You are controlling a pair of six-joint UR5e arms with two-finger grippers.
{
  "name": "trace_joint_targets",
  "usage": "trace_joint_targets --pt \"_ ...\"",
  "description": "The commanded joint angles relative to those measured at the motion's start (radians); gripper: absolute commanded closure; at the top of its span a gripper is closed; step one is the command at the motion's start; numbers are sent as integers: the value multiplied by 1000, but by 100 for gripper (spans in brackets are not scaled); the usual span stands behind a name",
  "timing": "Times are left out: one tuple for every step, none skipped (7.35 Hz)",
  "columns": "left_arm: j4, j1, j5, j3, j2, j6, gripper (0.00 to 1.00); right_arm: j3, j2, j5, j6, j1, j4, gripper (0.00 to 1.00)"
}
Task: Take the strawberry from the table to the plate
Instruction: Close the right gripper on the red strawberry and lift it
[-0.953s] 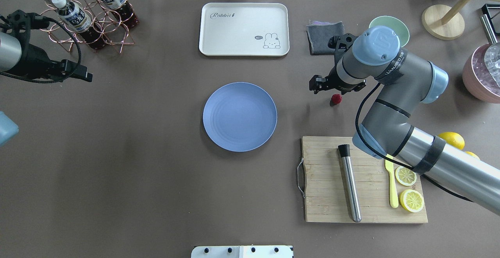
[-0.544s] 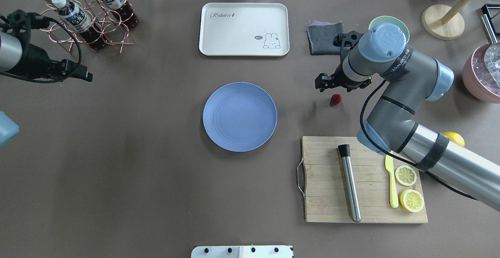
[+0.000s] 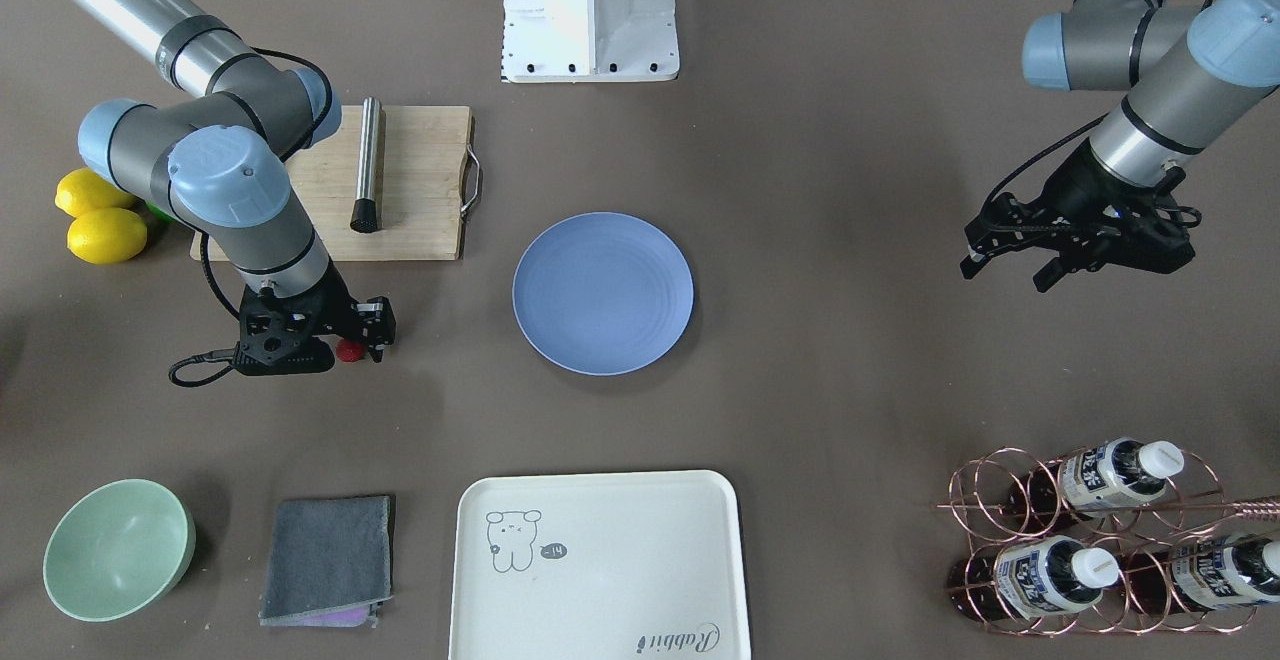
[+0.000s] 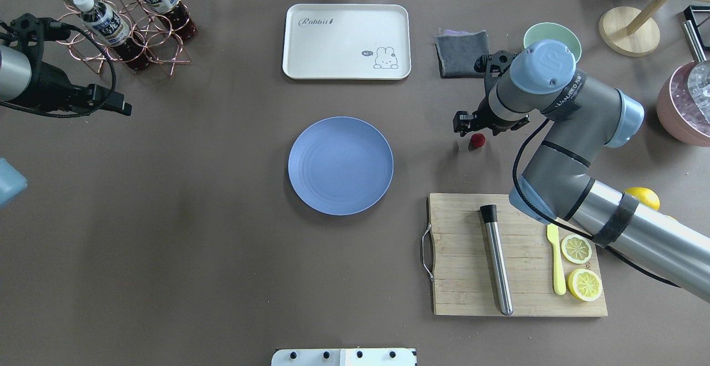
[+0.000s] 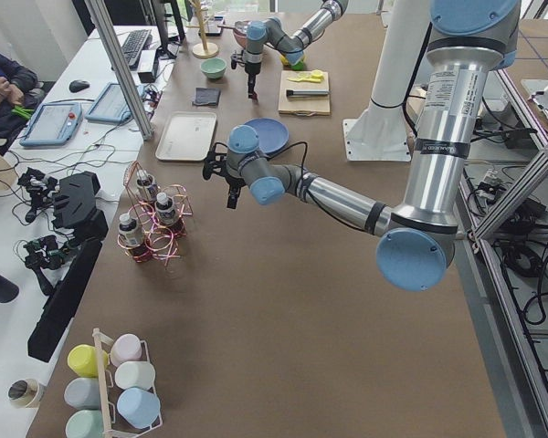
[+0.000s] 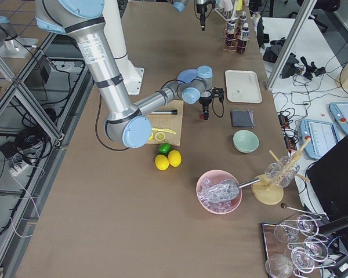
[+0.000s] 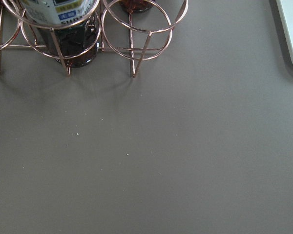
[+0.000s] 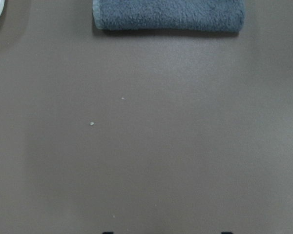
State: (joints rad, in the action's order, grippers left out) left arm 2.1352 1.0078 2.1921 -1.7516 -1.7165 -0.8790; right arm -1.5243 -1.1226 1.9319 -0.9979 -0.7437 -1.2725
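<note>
The strawberry (image 4: 477, 141) is a tiny dark-red berry lying on the brown table (image 4: 222, 255), to the right of the round blue plate (image 4: 340, 165). My right gripper (image 4: 470, 128) is low over the berry's far side, pointing down, with its jaws open. From the front, the strawberry (image 3: 348, 350) peeks out between the right gripper's (image 3: 362, 336) black parts; I cannot tell whether they touch. The right wrist view shows only bare table, a grey cloth (image 8: 169, 14) and a corner of the tray. My left gripper (image 3: 1003, 265) hangs open and empty far from the plate (image 3: 602, 292).
A wooden cutting board (image 4: 466, 294) with a steel muddler (image 4: 496, 260), a yellow knife and lemon slices lies near the right arm. A cream tray (image 4: 346, 41), grey cloth (image 4: 461, 52), mint bowl (image 4: 535, 34) and copper bottle rack (image 4: 125, 28) line the far side.
My right gripper has shifted to the right and come down closer to the strawberry. The strawberry, the plate and the left arm have not moved.
</note>
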Motion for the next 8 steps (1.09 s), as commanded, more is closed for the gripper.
trace_joint_targets --pt "-1 0 0 0 0 0 2 4 -16 -14 -1 20 1 35" --pt "0 0 0 0 0 0 2 3 -19 -16 -2 21 1 39" --pt "-1 0 2 0 0 0 2 -2 -22 -16 -2 23 1 44" --pt "-1 3 6 3 0 2 2 -8 -20 -16 -30 26 1 76" --pt "-3 24 8 7 2 3 2 -11 -14 -16 -48 29 1 100" --pt "-8 61 20 21 3 36 2 -29 -10 -14 -50 30 1 100" --pt "-64 131 81 44 3 169 2 -49 -8 -11 -51 30 -2 100" --pt "-158 222 134 43 9 310 2 -57 -3 -10 -53 32 -2 100"
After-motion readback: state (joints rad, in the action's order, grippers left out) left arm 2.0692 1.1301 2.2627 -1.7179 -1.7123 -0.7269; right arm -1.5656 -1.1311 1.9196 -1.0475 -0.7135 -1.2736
